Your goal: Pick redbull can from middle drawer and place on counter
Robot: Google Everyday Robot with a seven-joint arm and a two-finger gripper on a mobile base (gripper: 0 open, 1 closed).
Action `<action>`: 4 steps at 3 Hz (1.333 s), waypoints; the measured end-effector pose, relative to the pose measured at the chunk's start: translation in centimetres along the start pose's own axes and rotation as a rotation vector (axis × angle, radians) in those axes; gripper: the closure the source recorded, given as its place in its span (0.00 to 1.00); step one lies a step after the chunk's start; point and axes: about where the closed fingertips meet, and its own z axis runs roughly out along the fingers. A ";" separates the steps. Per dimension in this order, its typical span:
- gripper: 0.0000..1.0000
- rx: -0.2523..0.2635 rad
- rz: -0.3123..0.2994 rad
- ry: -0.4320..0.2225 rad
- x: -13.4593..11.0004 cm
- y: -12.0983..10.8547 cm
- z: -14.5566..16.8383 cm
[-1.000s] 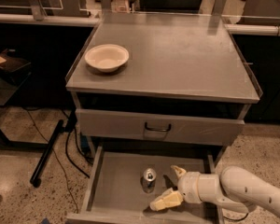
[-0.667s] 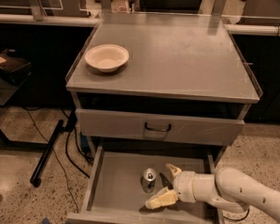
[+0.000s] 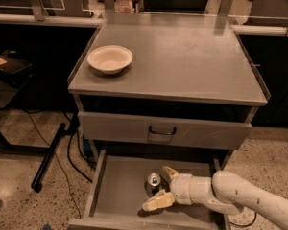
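The redbull can (image 3: 154,180) stands upright on the floor of the open middle drawer (image 3: 117,190), its shiny round top facing up. My gripper (image 3: 162,188) reaches in from the right on a white arm. Its cream fingers are spread, one finger (image 3: 170,172) behind the can and the other (image 3: 155,202) in front of it, so the can sits between them without being clamped. The counter (image 3: 182,56) is the broad grey top of the cabinet above.
A cream bowl (image 3: 110,58) sits on the counter's left side. A closed drawer front with a black handle (image 3: 162,131) juts out above the open drawer. Black cables and a stand leg (image 3: 50,155) lie on the floor to the left.
My gripper has moved left along the drawer, so its open fingers now straddle the can. The can has not moved.
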 end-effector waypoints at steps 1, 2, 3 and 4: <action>0.00 -0.019 -0.001 0.006 0.7 -0.9 1.4; 0.00 -0.018 0.016 0.023 1.9 -2.8 2.3; 0.00 -0.020 0.029 0.034 2.9 -3.8 3.0; 0.00 -0.023 0.054 0.036 3.9 -4.1 3.9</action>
